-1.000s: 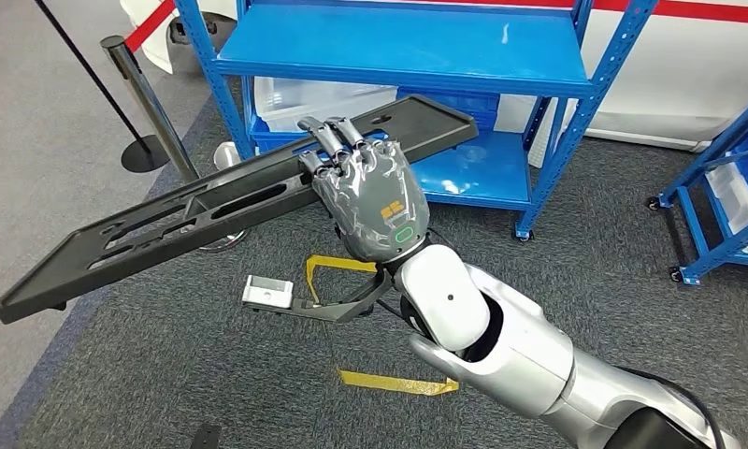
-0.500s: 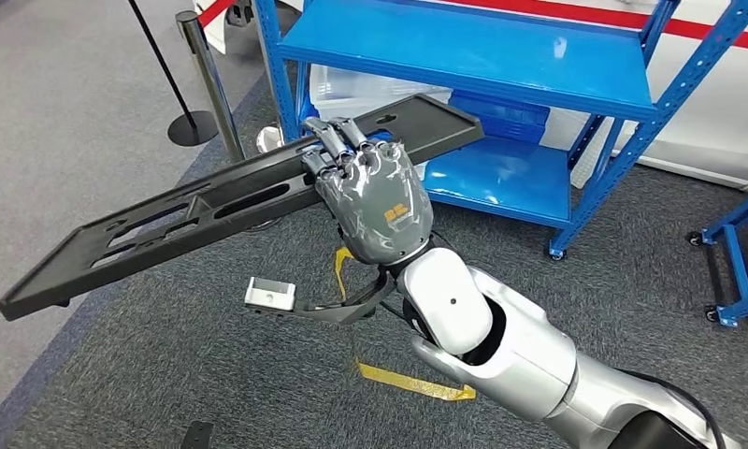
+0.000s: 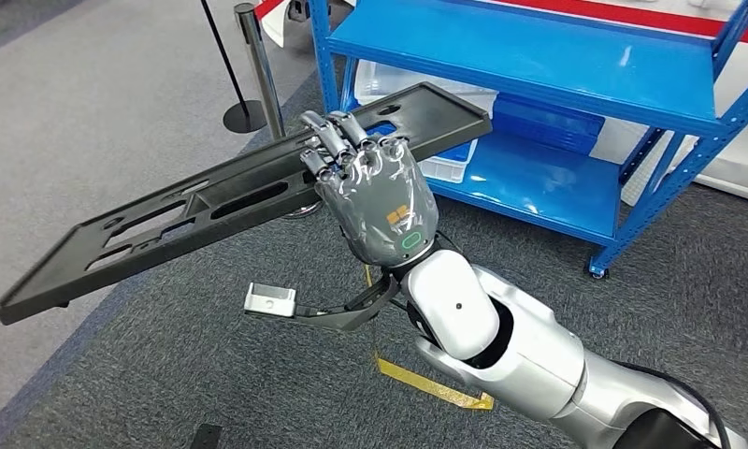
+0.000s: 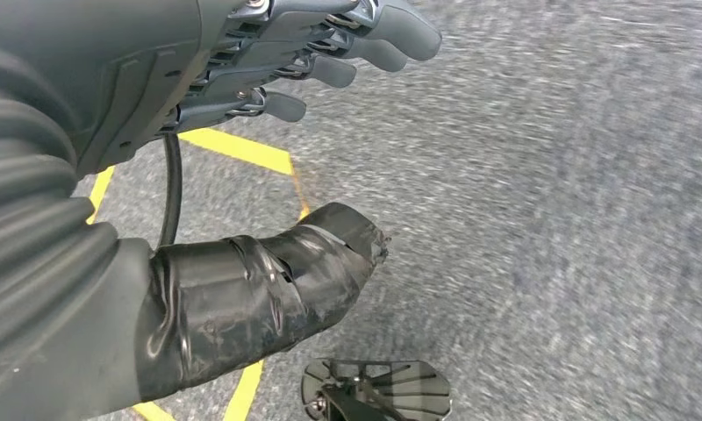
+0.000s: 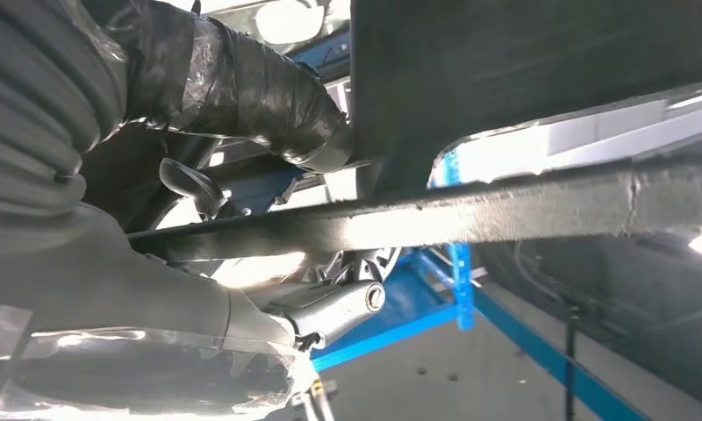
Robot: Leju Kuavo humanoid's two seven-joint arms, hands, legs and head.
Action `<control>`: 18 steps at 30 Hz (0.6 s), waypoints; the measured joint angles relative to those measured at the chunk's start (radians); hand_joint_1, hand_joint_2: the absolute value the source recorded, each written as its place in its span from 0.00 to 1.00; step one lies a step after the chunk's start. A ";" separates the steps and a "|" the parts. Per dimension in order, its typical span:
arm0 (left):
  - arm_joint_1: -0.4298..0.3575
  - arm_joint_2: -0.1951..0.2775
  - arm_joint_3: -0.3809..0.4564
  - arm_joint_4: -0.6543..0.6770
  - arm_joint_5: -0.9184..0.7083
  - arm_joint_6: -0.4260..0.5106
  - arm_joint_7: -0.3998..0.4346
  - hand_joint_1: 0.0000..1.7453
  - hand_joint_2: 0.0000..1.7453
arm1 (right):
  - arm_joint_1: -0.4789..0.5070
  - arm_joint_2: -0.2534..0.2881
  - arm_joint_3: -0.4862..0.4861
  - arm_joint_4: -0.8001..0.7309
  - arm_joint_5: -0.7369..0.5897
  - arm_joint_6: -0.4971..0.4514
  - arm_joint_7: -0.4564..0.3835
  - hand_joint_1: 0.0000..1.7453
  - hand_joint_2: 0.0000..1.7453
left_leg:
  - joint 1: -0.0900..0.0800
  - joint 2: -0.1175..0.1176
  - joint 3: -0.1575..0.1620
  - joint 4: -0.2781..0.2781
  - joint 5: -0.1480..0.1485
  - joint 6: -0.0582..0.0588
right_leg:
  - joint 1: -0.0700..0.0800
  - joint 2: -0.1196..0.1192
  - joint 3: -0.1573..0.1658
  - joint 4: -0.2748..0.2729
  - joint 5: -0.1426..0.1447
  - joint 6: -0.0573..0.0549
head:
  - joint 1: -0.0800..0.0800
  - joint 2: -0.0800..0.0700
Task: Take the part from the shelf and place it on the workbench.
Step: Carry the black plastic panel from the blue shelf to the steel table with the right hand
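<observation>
Part | gripped by right robot hand | beside shelf

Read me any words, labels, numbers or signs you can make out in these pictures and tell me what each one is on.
No readable words or numbers.
Orange mark on the back of the right hand: a small logo, too blurred to read.
Green outlined oval at the wrist end of the same hand: a symbol, no text.
Long black part, blue shelf, white bins, left hand: no visible lettering.
</observation>
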 joint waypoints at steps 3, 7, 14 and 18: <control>-0.001 0.000 0.000 0.000 0.000 0.000 0.000 0.00 1.00 | -0.001 -0.003 0.000 -0.009 0.000 0.000 0.000 1.00 1.00 | -0.008 0.041 0.112 -0.195 0.074 0.012 | 0.004 -0.029 0.000 0.002 0.000 0.003 | 0.000 0.000; -0.003 0.001 0.000 0.000 -0.001 0.000 -0.001 0.00 1.00 | -0.002 -0.006 0.000 -0.018 0.000 0.001 0.000 1.00 1.00 | -0.019 0.044 0.140 -0.264 0.092 0.035 | 0.010 -0.058 0.000 0.000 0.001 0.019 | 0.001 0.000; -0.020 0.001 -0.015 0.000 -0.041 -0.012 0.031 0.00 1.00 | 0.004 -0.040 -0.003 -0.047 0.006 0.027 0.016 1.00 1.00 | -0.008 -0.019 0.135 -0.277 0.112 0.059 | 0.001 0.034 -0.117 0.267 -0.129 0.042 | 0.004 0.000; -0.034 0.002 -0.031 0.000 -0.076 -0.023 0.047 0.00 1.00 | 0.019 -0.083 -0.014 -0.078 0.013 0.047 0.037 1.00 1.00 | -0.006 -0.065 0.127 -0.260 0.108 0.050 | -0.009 0.072 -0.036 0.097 -0.027 0.042 | 0.004 0.000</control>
